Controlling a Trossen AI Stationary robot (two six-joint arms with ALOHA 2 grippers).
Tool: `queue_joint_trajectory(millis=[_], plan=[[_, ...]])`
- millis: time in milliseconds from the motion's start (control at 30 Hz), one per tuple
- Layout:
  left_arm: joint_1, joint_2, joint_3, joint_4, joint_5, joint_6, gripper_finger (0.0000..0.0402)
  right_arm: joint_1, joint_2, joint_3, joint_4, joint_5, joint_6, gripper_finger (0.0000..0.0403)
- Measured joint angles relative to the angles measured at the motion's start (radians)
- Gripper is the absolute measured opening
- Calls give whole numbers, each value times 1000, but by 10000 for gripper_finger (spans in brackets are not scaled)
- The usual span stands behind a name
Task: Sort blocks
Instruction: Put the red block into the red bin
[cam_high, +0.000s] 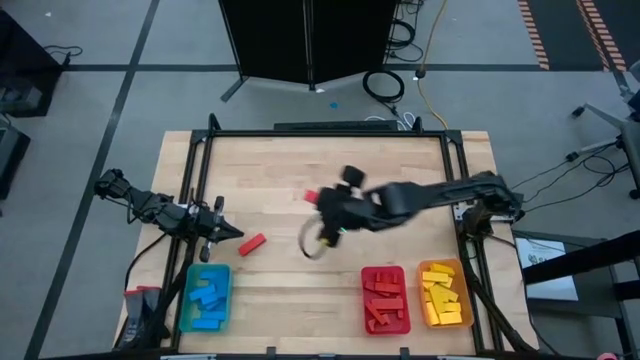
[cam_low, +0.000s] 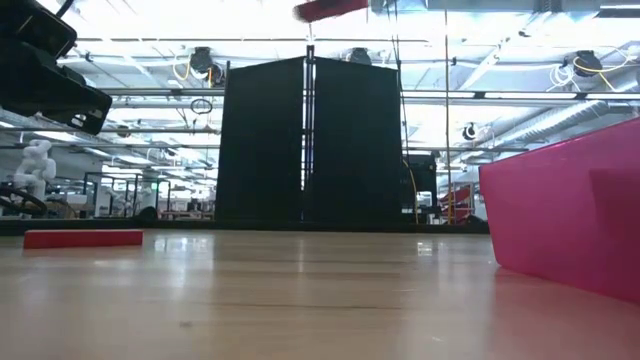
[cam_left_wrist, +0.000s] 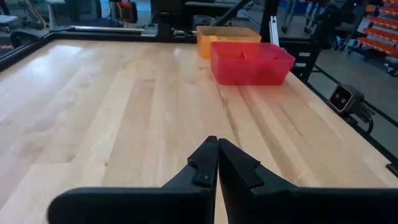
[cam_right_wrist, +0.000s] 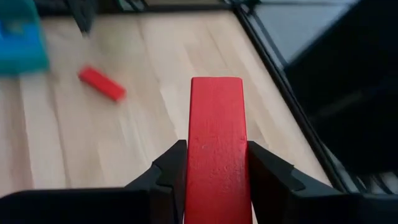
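My right gripper (cam_right_wrist: 216, 155) is shut on a red block (cam_right_wrist: 215, 124) high over the table's middle (cam_high: 318, 200); the low view shows that block (cam_low: 330, 8) at the top of the picture. A second red block (cam_high: 252, 242) lies flat on the wood near the left side, also seen in the right wrist view (cam_right_wrist: 101, 83) and in the low view (cam_low: 83, 238). My left gripper (cam_left_wrist: 217, 162) waits shut at the table's left edge (cam_high: 228, 233), just left of that block and apart from it. My right gripper pinches the red block between its two fingers by its two long sides (cam_right_wrist: 194, 163), at the end nearer the wrist. The block lies along the fingers and sticks out past their tips. The fingers slant down from the table's right side, and the block is lifted clear of the table.
Along the near edge stand a blue tray (cam_high: 186, 305) with blue blocks, a red tray (cam_high: 386, 271) with red blocks and a yellow tray (cam_high: 467, 300) with yellow blocks. The red tray (cam_low: 570, 215) fills the right of the low view. A black frame (cam_high: 330, 131) borders the table.
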Motion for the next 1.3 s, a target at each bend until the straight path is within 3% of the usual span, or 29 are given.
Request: queue_joint_trajectory(millis=[100,267,400,667,833,1067,1300], plan=[[0,0,0,3,-1,0,17,89,-61,1,-227,85,174,114],[0,1,-1,7,-4,0,17,271,-105,1,-588,154,599,114],[0,1,-1,9,-9,0,17,402,-127,-66,-560,207,801,114],[0,1,-1,10,-26,0,17,557,-121,-329,-506,197,1354,114],[0,1,-1,10,-53,0,17,615,-114,-505,-444,99,1663,114],[0,1,-1,10,-61,0,17,642,-78,-644,-239,34,1749,114],[0,1,-1,10,-61,-1,17,641,6,-660,-61,38,1733,114]])
